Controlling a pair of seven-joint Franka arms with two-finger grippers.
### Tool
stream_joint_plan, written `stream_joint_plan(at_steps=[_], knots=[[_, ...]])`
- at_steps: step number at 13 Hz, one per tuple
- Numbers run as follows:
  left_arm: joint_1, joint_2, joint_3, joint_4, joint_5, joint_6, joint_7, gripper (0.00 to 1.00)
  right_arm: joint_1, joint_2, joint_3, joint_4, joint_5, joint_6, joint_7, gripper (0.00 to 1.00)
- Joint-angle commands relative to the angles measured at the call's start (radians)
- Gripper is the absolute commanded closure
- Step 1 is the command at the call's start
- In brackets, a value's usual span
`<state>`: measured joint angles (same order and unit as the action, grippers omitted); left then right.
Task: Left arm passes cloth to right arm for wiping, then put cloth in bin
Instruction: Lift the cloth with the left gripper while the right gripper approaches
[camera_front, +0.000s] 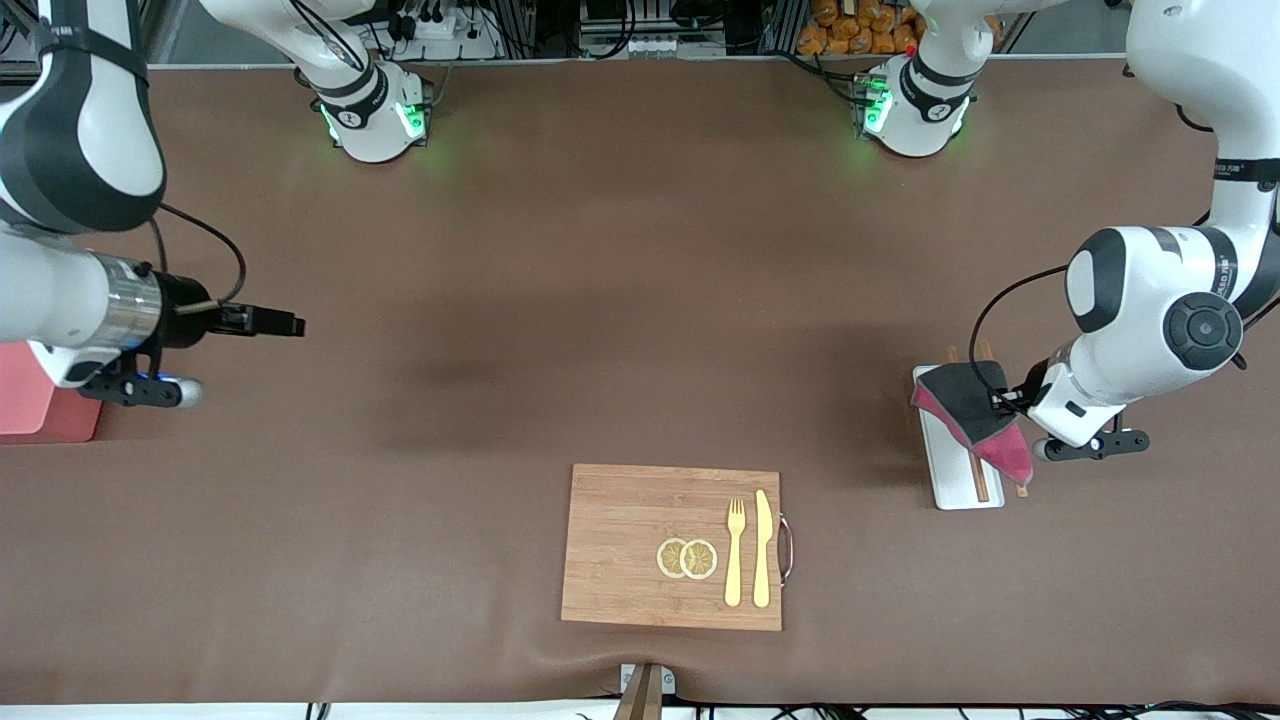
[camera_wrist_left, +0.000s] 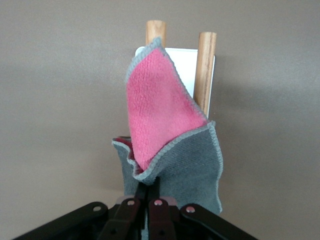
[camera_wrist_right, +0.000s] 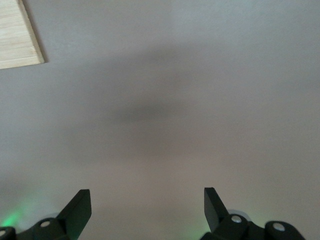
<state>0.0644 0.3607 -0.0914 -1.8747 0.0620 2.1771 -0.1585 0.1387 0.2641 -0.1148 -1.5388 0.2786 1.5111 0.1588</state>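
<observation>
The cloth (camera_front: 972, 412), dark grey with a crimson-pink side, hangs from my left gripper (camera_front: 996, 402), which is shut on its edge just above the white rack (camera_front: 957, 478) at the left arm's end of the table. In the left wrist view the cloth (camera_wrist_left: 160, 115) droops from the closed gripper (camera_wrist_left: 152, 184), pink face showing. My right gripper (camera_front: 290, 324) is open and empty over bare table near the light pink bin (camera_front: 30, 395) at the right arm's end. Its spread fingers show in the right wrist view (camera_wrist_right: 147, 200).
Two wooden rods are held above the rack's white base, under the cloth. A wooden cutting board (camera_front: 630, 540) with lemon slices (camera_front: 687, 558), a fork (camera_front: 735, 550) and a knife (camera_front: 762, 545) lies near the front camera; its corner (camera_wrist_right: 15, 35) shows in the right wrist view.
</observation>
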Motion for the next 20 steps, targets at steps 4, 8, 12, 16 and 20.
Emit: stream_joint_plan(at_steps=[4,8,12,16,20], knots=[[0.009,-0.106,-0.080,0.000,0.004,-0.038,0.004,1.00,0.074,0.079,-0.005,0.019,0.068,0.075,0.137,0.00],[0.005,-0.198,-0.171,0.022,-0.092,-0.131,-0.015,1.00,0.124,0.095,-0.005,0.016,0.070,0.107,0.237,0.00],[-0.004,-0.171,-0.312,0.098,-0.167,-0.177,-0.205,1.00,0.153,0.122,-0.005,0.019,0.129,0.155,0.413,0.00],[-0.111,-0.112,-0.381,0.181,-0.249,-0.160,-0.499,1.00,0.160,0.150,-0.005,0.026,0.220,0.207,0.562,0.00],[-0.273,-0.019,-0.380,0.269,-0.243,-0.111,-0.755,1.00,0.219,0.170,-0.005,0.028,0.329,0.280,0.717,0.00]])
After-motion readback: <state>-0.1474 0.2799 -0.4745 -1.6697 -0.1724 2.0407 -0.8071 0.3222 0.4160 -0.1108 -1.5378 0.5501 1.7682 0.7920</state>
